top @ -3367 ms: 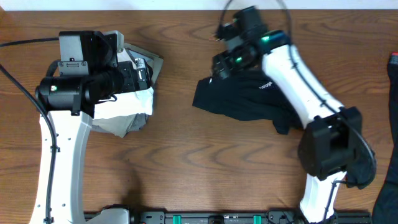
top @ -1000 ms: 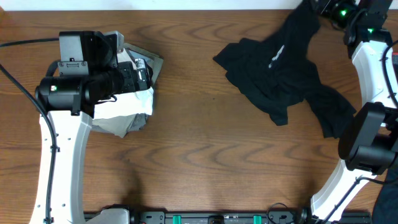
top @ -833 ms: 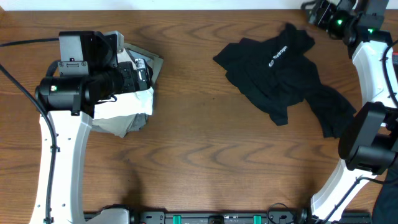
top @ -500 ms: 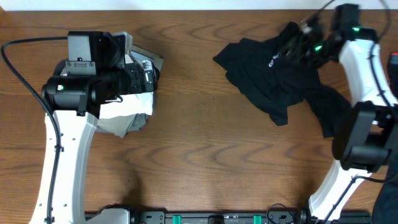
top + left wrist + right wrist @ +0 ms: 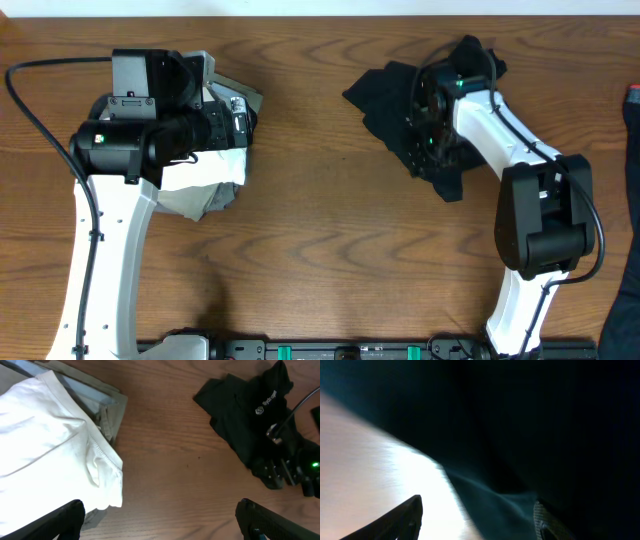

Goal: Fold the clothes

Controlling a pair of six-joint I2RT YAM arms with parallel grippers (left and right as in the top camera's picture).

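Within the last second the right arm had let the black T-shirt drop from where it had been lifted at the far right corner, then swung inward and down, so that it hung low over the middle of the garment. By my reading this was a re-grip after a shake-out, not a fold, so the task was barely begun. In the right wrist view the right gripper's fingers stood well apart with dark cloth spread beneath them and nothing pinched between them. The shirt lay on the right half of the tabletop, looser than a few seconds before but rumpled, its edges lumpy and overlapping, with a small white print showing in the left wrist view. The left gripper hung with its fingers spread wide and empty above the white garment on the grey one, well apart from the shirt.
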